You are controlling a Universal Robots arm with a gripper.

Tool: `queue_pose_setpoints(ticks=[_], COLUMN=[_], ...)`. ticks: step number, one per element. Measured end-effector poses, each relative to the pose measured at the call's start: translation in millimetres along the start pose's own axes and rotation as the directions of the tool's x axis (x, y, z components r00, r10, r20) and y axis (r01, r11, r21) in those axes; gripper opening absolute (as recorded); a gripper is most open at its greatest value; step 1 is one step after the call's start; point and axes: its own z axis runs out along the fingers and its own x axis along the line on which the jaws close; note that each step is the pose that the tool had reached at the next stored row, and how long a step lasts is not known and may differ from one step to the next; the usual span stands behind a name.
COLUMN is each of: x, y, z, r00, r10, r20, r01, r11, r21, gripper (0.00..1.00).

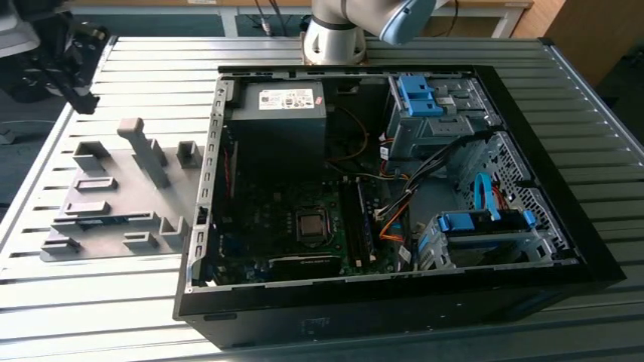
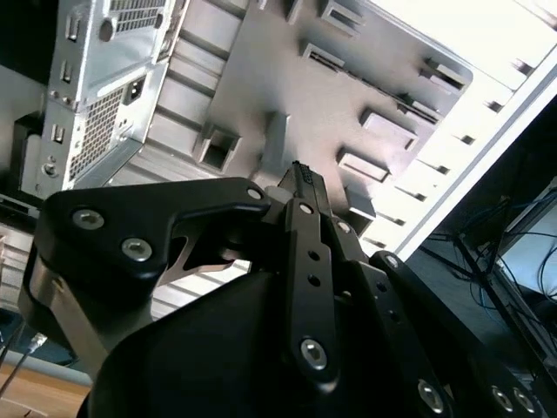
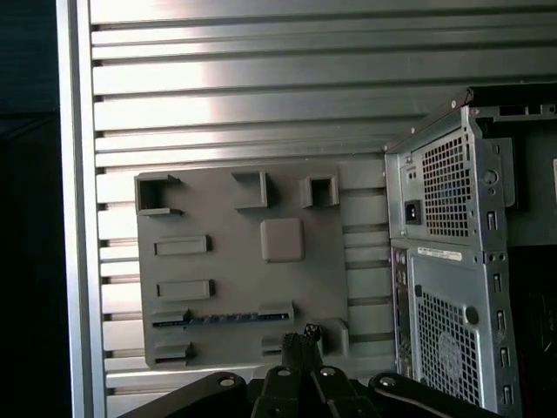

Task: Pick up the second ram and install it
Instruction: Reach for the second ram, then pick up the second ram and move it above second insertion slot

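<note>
The second ram (image 3: 222, 319) is a thin dark strip lying flat between two low blocks on the grey holder plate (image 3: 235, 287). In the exterior view the ram (image 1: 111, 219) lies near the front of the plate (image 1: 111, 173), to the left of the open computer case (image 1: 216, 151). My gripper (image 3: 305, 335) hangs well above the plate's side nearest the case, close to one end of the ram. Its fingers (image 2: 300, 178) are shut together with nothing between them. A similar dark memory stick (image 1: 360, 222) stands in a motherboard slot inside the case.
The case (image 3: 452, 261) lies on its side on a slatted metal table (image 1: 483, 53), with cables and blue drive brackets (image 1: 418, 94) inside. Several grey blocks and a tall post (image 1: 146, 151) rise from the holder plate. The arm's base (image 1: 332, 38) stands behind the case.
</note>
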Motion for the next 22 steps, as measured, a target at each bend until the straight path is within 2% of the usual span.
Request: queue_pose_setpoints(ticks=[7,10,22], x=[30.5,40.4,42.2], y=[-7.2,-8.8,-9.0], z=[-0.7,-0.9,-1.0], r00=[1.0000,1.0000,1.0000], r10=[0.000,0.000,0.000], r20=[-0.0001,0.0001,0.0000], r01=[0.000,0.000,0.000], r11=[1.0000,1.0000,1.0000], r21=[0.0000,-0.0001,-0.0001], gripper=[0.11,0.11,0.11])
